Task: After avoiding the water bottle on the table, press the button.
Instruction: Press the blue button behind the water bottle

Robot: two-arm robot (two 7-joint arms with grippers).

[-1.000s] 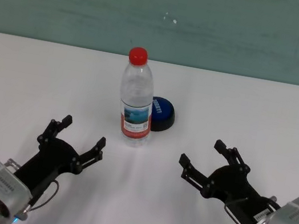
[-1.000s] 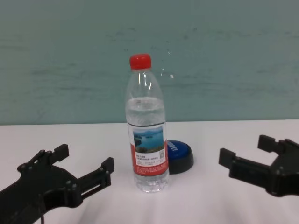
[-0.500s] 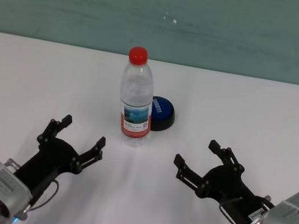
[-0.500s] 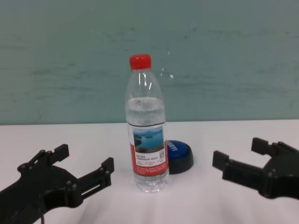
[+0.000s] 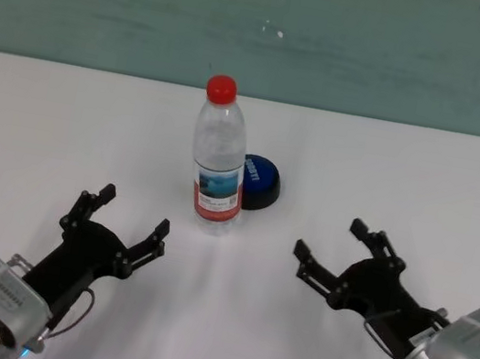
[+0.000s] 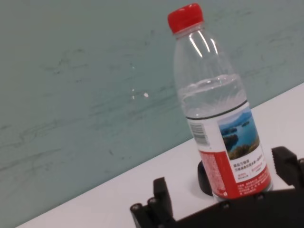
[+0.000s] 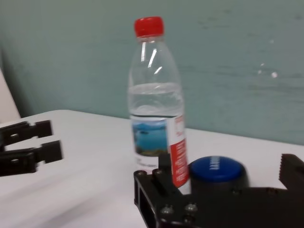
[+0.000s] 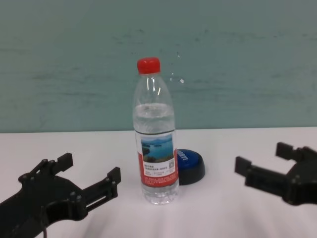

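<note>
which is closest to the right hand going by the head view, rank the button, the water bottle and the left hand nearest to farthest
1. The button: ahead of the right hand and toward the robot's left, tucked behind the bottle's right side.
2. The water bottle: standing upright, just left of the button.
3. The left hand: across the table on the robot's left, at the near edge.

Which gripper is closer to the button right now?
Right, narrowly. The right gripper sits open on the button's own side, nearer the robot, nothing between. The left gripper is open on the other side, with the water bottle in its way.
</note>
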